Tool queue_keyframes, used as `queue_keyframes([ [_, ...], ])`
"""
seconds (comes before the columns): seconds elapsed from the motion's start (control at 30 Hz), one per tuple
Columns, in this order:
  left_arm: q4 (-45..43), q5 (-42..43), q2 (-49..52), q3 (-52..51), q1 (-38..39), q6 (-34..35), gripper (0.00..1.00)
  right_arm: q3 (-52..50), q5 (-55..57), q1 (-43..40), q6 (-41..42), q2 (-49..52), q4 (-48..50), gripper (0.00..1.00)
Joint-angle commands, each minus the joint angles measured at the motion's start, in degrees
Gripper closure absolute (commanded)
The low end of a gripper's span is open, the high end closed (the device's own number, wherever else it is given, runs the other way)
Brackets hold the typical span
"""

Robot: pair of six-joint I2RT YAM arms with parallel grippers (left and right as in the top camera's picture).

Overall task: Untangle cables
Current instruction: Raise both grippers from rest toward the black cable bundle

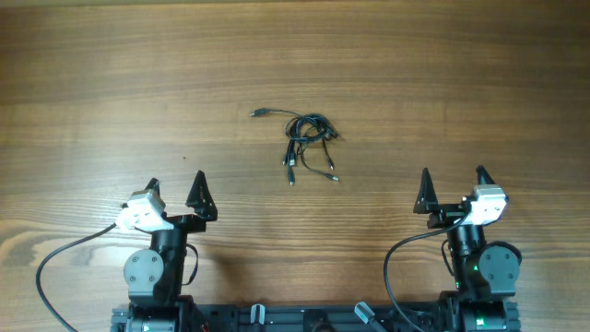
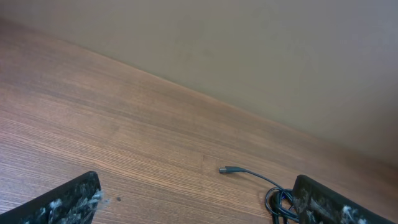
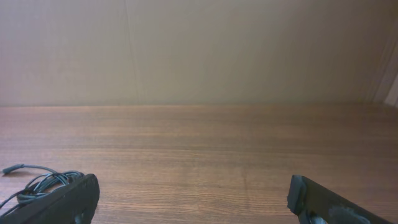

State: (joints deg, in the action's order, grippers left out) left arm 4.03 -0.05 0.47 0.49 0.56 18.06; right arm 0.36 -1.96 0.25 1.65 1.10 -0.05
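Note:
The cables [image 1: 307,140] lie in a small black tangle on the wooden table, a little beyond the middle between the two arms, with plug ends sticking out left and toward the front. My left gripper [image 1: 175,189] stands open at the near left, well short of the bundle. In the left wrist view the cables [image 2: 277,198] show beside the right finger, one plug end stretched out left. My right gripper [image 1: 453,183] is open at the near right, nothing between its fingers. The right wrist view catches the cables [image 3: 37,182] at the lower left, partly hidden behind the left finger.
The wooden table [image 1: 461,74] spreads on all sides of the bundle. A plain beige wall [image 3: 199,50] rises behind its far edge. Thick black arm cables [image 1: 55,267] loop at the near edge by both arm bases.

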Motion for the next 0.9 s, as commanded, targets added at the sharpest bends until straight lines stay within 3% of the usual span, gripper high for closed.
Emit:
queue_keyframes([
  [0.0, 0.3, 0.7, 2.2, -0.2, 3.1, -1.0, 0.0, -0.1, -0.9, -0.3, 0.2, 1.2, 0.1, 0.0],
  [0.63, 0.3, 0.7, 2.2, -0.2, 3.1, -1.0, 0.0, -0.1, -0.9, -0.3, 0.2, 1.2, 0.1, 0.0],
  [0.73, 0.2, 0.2, 2.2, -0.2, 3.1, -1.2, 0.0, -0.1, 1.5, -0.3, -7.7, 1.2, 0.4, 0.0],
  [0.87, 0.2, 2.2, 2.2, -0.2, 3.1, -0.7, 0.0, -0.1, 1.5, -0.3, -7.6, 1.2, 0.4, 0.0],
])
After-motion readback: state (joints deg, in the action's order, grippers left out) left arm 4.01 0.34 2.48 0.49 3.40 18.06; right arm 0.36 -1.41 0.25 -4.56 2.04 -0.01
